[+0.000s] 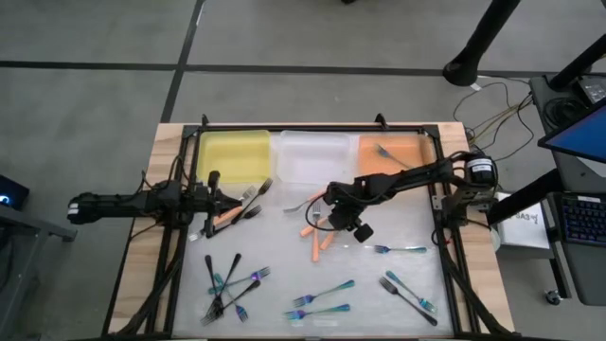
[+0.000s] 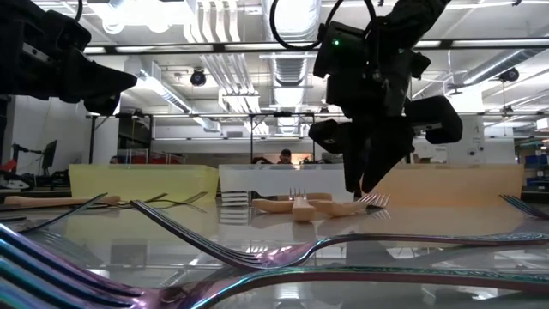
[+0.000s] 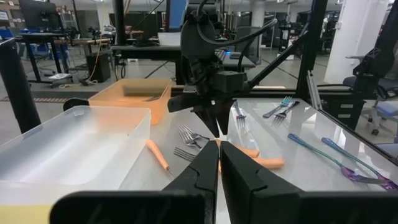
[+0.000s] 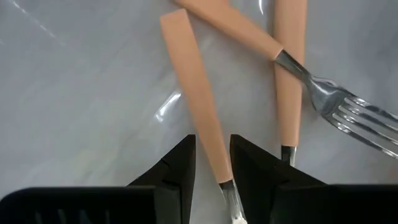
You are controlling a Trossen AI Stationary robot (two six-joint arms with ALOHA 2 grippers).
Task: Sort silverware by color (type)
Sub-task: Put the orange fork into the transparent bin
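Observation:
Four orange-handled forks [image 1: 320,237] lie flat mid-table. My right gripper [image 4: 212,162] points down over them, open only narrowly. Its fingers stand on either side of one orange handle [image 4: 202,106], close to where the tines begin, with table showing between handle and one finger. In the low view its tips [image 2: 360,187] are just above the table. My left gripper [image 3: 219,168] is shut and holds nothing. It hovers left of centre [image 1: 213,204], beside black forks [image 1: 251,194] and another orange fork [image 1: 227,216]. Teal forks [image 1: 322,294] and black forks [image 1: 222,279] lie toward the near edge.
Three trays line the far edge: yellow [image 1: 232,156], white [image 1: 317,156] and orange [image 1: 417,166], the last with one fork [image 1: 390,154] in it. More teal forks [image 1: 398,249] [image 1: 409,294] lie to the right. A black frame [image 1: 445,237] borders the table.

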